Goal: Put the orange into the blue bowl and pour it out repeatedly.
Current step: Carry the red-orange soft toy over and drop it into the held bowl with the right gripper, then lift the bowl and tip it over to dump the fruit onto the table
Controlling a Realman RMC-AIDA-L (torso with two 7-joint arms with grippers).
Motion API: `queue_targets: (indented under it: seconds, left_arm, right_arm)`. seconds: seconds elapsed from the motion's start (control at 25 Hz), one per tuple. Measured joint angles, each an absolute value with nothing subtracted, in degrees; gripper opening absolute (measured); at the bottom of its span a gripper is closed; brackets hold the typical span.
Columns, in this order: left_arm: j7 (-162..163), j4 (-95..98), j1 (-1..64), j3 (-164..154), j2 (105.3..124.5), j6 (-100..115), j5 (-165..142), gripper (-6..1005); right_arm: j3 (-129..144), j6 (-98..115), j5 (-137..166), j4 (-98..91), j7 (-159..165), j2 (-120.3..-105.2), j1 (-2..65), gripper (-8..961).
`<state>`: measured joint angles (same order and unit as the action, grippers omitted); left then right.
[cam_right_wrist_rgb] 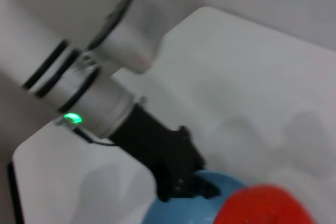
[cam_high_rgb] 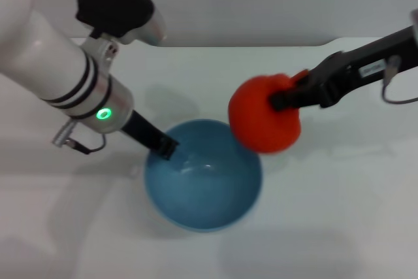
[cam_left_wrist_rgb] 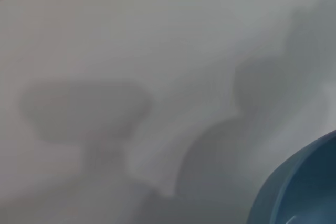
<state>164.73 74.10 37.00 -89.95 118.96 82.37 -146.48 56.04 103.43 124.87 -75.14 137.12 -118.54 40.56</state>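
I count one orange [cam_high_rgb: 261,119], red-orange and bumpy. I count one blue bowl [cam_high_rgb: 202,197], light blue and glossy inside. I have two grippers of my own in sight: my left gripper [cam_high_rgb: 163,147], one, and my right gripper [cam_high_rgb: 287,96], one. Under it all I count one white table [cam_high_rgb: 339,213]. One green light [cam_high_rgb: 102,114] glows on my left arm.

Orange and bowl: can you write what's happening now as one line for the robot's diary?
right gripper: shut on orange, held above bowl's rim | left gripper: gripping blue bowl at its rim | bowl: upright on table, empty
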Motion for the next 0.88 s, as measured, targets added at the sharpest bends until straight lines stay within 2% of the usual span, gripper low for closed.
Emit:
queue_targets:
  seconds: [0.08, 0.48, 0.84, 0.88]
  left_arm:
    - [164.74, 74.07, 37.56, -91.00, 118.96, 81.74, -144.85, -1]
    - [164.78, 74.07, 39.49, -92.37, 118.80, 79.86, -143.06, -2]
    - [163.82, 73.95, 38.61, -92.48, 118.49, 76.20, -143.36, -2]
    - [162.83, 73.94, 37.92, -92.48, 118.38, 74.81, -143.57, -2]
  right_arm:
    - [58.44, 102.86, 124.75, -74.64, 136.72, -118.63, 41.04, 87]
    - [66.79, 99.79, 125.75, -71.77, 135.89, -118.82, 41.28, 282]
    - [59.30, 101.68, 126.82, -72.21, 140.63, -118.54, 40.02, 483]
    - [57.18, 102.08, 127.51, -72.26, 141.41, -118.42, 39.80, 482]
